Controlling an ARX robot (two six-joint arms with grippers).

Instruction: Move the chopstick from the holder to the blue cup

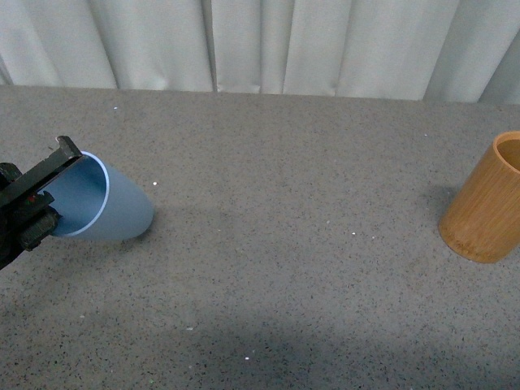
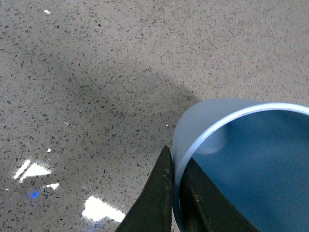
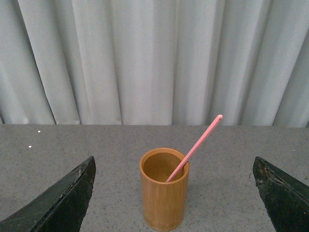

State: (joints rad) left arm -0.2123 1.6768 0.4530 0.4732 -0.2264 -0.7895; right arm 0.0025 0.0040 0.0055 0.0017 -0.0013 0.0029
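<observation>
in the left wrist view two frame edges cut the blue cup [image 2: 251, 159], hiding the rim and wall away from the left end effector [image 2: 177, 157]. in the front view that end effector runs off the edge and covers part of the cup rim; the holder [image 1: 487, 203], well apart from it, is sliced by the opposite edge. the right end effector [image 3: 174, 162] shows only cropped fingers [image 3: 58, 203]; between them the chopstick [image 3: 195, 147] hides its lower end in the holder.

Slim pink chopstick [image 3: 195, 147] leans inside upright cylindrical bamboo holder [image 3: 164, 205], far right on table [image 1: 284, 244]. Light-blue plastic cup [image 1: 122, 207] far left, tilted, mouth facing robot.
</observation>
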